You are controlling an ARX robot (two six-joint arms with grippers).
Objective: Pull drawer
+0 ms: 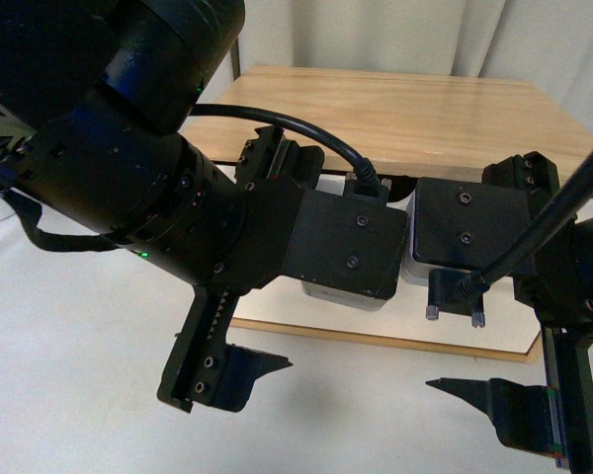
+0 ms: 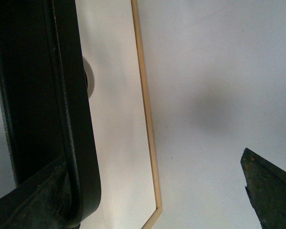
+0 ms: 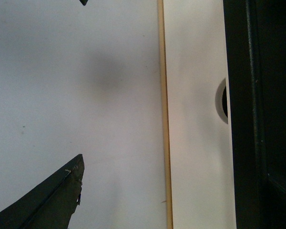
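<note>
The drawer's white front (image 1: 395, 324) shows below the wooden top, mostly hidden by my arms; its handle is hidden in the front view. In the left wrist view the white front (image 2: 117, 119), its half-round notch (image 2: 89, 81) and the black bar handle (image 2: 62, 95) appear. The right wrist view shows the same front (image 3: 195, 119), notch (image 3: 222, 101) and handle (image 3: 257, 95). My left gripper (image 1: 277, 259) (image 2: 157, 200) is open, the bar close beside one finger. My right gripper (image 1: 484, 276) (image 3: 167, 205) is open too, with the bar at one finger's side.
The wooden cabinet top (image 1: 395, 109) stretches away behind the arms. A pale wooden strip (image 1: 376, 341) runs along the drawer front's lower edge. Light grey floor (image 1: 69, 395) lies below and to the left. The two arms sit close side by side.
</note>
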